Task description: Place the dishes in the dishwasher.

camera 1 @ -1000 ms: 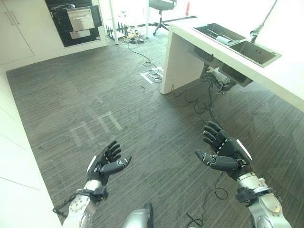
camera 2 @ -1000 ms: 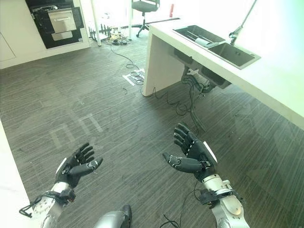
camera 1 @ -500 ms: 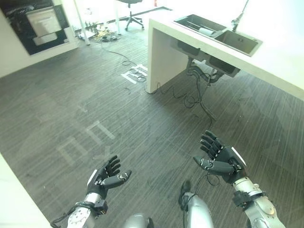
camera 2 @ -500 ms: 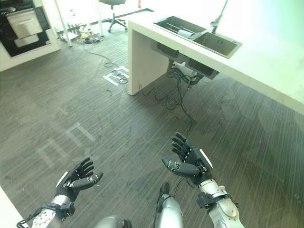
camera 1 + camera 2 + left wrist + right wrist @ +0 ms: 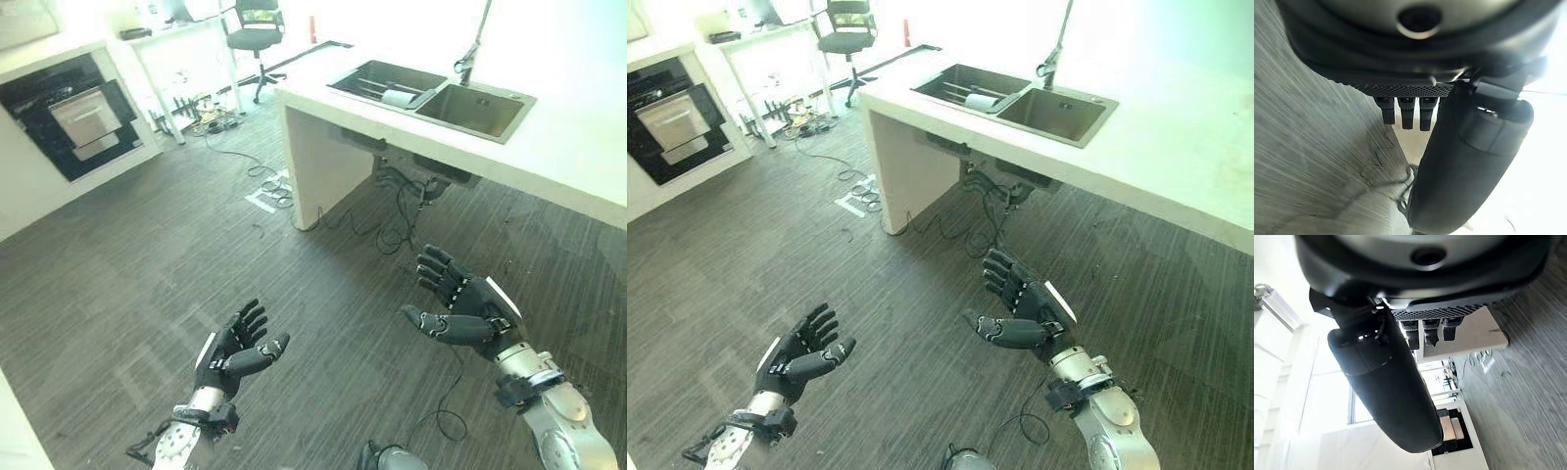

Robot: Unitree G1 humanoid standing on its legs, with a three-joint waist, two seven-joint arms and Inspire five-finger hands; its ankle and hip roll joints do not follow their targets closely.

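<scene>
Both hands hover over the grey floor, palms turned inward and holding nothing. My left hand point(image 5: 232, 350) is low and left of centre, fingers straight and spread. My right hand point(image 5: 464, 307) is higher on the right, open too, thumb pointing left. Each wrist view shows straight fingers past the left hand point(image 5: 1410, 88) and the right hand point(image 5: 1425, 318). A double sink point(image 5: 436, 96) is set in the white counter point(image 5: 578, 147) ahead; its left basin holds a white cup-like dish point(image 5: 398, 97) and some utensils. A black built-in dishwasher point(image 5: 76, 122) sits in the far-left cabinets.
A tall tap point(image 5: 470, 49) rises behind the sink. Loose cables point(image 5: 402, 211) hang under the counter and trail across the floor. An office chair point(image 5: 253, 24) and a white table leg point(image 5: 162, 98) stand at the back. White tape marks point(image 5: 266, 196) lie on the floor.
The whole picture has swung, so the camera moved: counter and sink sit more central, the dishwasher farther left. Both hands kept their open pose.
</scene>
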